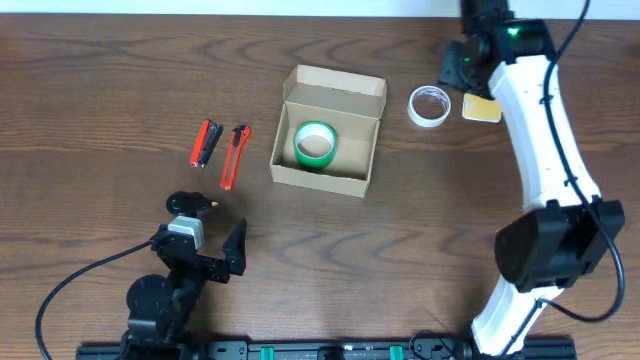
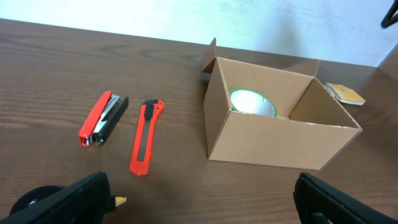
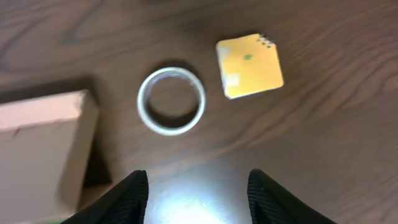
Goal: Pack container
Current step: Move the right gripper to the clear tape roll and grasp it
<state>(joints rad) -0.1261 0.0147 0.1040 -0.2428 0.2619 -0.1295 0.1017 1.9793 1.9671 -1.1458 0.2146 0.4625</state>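
On the bench (image 1: 100, 80) the container (image 1: 318, 180) stands open, a green tape roll (image 1: 315, 128) inside. Right of the container, the right claw (image 3: 199, 186), released, hangs near a white tape roll (image 3: 171, 129). Packing seems midway; next, lower and pinch its rim. The left claw (image 2: 202, 193), released, idles in front of the container.

The dark brown desk (image 1: 100, 80) shows wood grain, smooth with a soft sheen where light glares near the right hand (image 3: 198, 194), whose black fingers (image 3: 127, 199) look like matt plastic. The small tan open box (image 1: 320, 180) is plain matt cardboard. The green tape roll (image 1: 297, 145) inside it looks glossy, as does the whitish tape ring (image 3: 142, 101). The yellow spiral notepad (image 3: 250, 65) has a matt paper cover. The red-and-black stapler (image 2: 102, 117) mixes plastic with bare metal. The orange-red utility knife (image 2: 146, 137) is smooth plastic.
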